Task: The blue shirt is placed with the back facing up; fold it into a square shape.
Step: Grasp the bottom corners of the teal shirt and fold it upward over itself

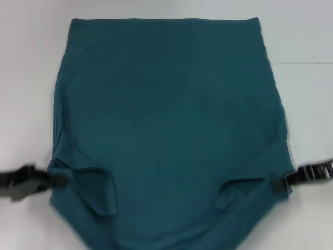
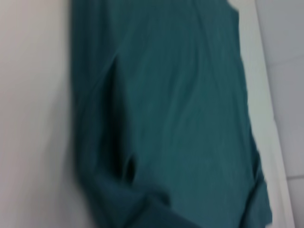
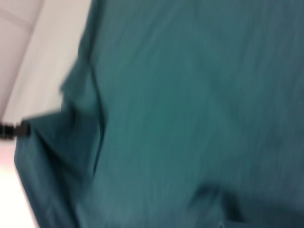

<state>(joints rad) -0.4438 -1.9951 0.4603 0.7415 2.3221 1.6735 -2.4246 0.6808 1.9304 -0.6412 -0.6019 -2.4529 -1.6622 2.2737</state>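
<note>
Nearest the head camera lies the sleeve end of the large dark teal-blue soft fabric shirt, spread plain side up on the white table, both short sleeves already turned inward over the body. The black left gripper meets the shirt's left edge beside its folded sleeve; the black right gripper touches the right edge. Both are closed, pinching cloth. Judging by this, only the sleeve folds are made; lengthwise folding into a square remains
</note>
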